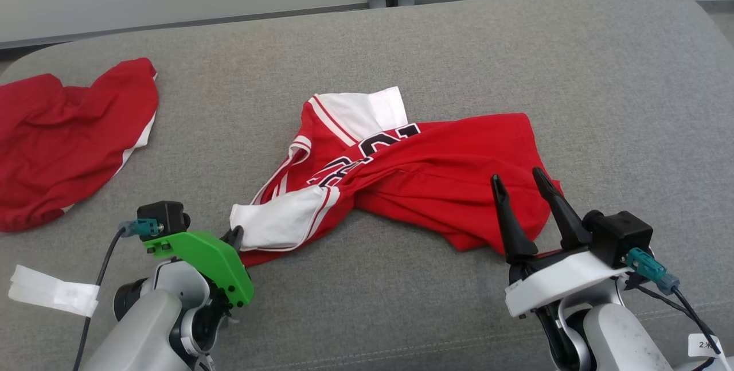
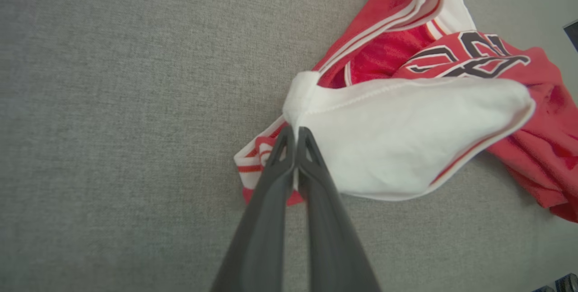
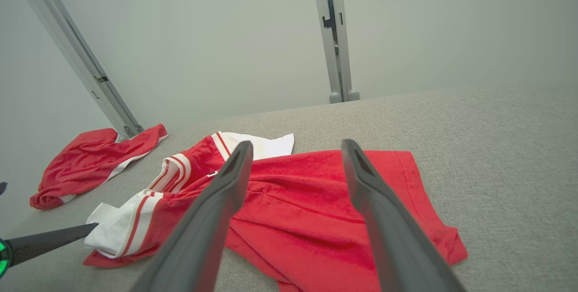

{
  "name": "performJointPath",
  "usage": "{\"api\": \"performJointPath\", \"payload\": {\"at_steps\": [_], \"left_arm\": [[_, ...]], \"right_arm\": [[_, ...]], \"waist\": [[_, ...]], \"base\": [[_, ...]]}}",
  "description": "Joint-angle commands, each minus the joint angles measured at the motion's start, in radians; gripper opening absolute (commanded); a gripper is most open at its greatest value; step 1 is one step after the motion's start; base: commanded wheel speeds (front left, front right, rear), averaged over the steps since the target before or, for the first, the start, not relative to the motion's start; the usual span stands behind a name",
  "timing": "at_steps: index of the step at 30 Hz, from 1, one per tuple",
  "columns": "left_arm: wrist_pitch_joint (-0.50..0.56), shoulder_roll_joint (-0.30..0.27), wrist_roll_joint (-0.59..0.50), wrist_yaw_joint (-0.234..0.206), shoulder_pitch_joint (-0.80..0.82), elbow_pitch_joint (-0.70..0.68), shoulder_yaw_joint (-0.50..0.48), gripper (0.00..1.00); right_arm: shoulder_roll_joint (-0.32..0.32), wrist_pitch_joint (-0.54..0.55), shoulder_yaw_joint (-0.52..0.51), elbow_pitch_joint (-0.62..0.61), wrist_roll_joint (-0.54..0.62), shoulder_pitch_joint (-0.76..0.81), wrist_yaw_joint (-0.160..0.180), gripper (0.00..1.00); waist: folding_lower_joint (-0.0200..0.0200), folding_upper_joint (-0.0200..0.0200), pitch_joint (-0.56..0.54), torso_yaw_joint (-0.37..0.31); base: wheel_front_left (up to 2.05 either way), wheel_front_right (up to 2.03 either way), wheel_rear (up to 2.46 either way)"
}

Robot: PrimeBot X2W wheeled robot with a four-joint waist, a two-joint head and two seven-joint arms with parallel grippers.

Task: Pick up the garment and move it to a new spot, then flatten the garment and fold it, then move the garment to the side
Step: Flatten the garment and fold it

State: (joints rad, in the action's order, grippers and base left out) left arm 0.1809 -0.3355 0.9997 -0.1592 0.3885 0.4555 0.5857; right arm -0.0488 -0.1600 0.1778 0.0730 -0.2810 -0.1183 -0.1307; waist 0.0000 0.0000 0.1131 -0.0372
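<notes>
Far left of the left fingers [image 1: 235,237], a second red garment [image 1: 63,141] is lying bunched on the grey cushion [image 1: 516,55], with white tape [image 1: 51,291] near it. Left fingers are pinching fully shut on the white sleeve [image 1: 281,222] of the garment [image 1: 436,176], a red jersey sprawling twisted between both sets of fingers. Right fingers [image 1: 507,216] are standing wide apart, gripping nothing, over the jersey's red hem edge; cannot tell if they are touching it.
</notes>
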Motion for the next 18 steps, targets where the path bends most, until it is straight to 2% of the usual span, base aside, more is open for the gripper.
{"api": "performJointPath", "payload": {"at_steps": [1, 2, 5, 11, 18], "left_arm": [[-0.016, 0.006, -0.017, 0.017, 0.032, 0.04, 0.008, 0.21], [-0.023, 0.015, -0.018, 0.024, 0.043, 0.065, 0.01, 1.0], [-0.043, 0.037, -0.01, 0.048, 0.064, 0.12, 0.007, 1.0], [-0.127, 0.043, -0.002, 0.069, 0.059, 0.168, -0.025, 1.0], [-0.219, 0.018, -0.014, 0.078, 0.007, 0.117, -0.048, 1.0]], "right_arm": [[-0.003, -0.002, 0.005, 0.001, 0.0, -0.014, 0.0, 1.0], [-0.003, -0.002, 0.006, 0.002, -0.001, -0.014, 0.0, 1.0], [-0.003, -0.003, 0.0, 0.006, 0.003, -0.015, 0.0, 1.0], [-0.003, -0.007, -0.017, 0.019, 0.002, 0.005, 0.0, 1.0], [-0.003, -0.001, -0.045, 0.036, -0.003, 0.031, 0.0, 1.0]], "waist": [[0.0, 0.0, 0.013, -0.011], [0.0, 0.0, 0.015, -0.014], [0.0, 0.0, 0.015, -0.018], [0.0, 0.0, -0.02, -0.01], [0.0, 0.0, -0.081, 0.026]], "base": [[0.0, 0.0, 0.0], [0.0, 0.0, 0.0], [0.0, 0.0, 0.0], [0.0, 0.0, 0.0], [0.0, 0.0, 0.0]]}}
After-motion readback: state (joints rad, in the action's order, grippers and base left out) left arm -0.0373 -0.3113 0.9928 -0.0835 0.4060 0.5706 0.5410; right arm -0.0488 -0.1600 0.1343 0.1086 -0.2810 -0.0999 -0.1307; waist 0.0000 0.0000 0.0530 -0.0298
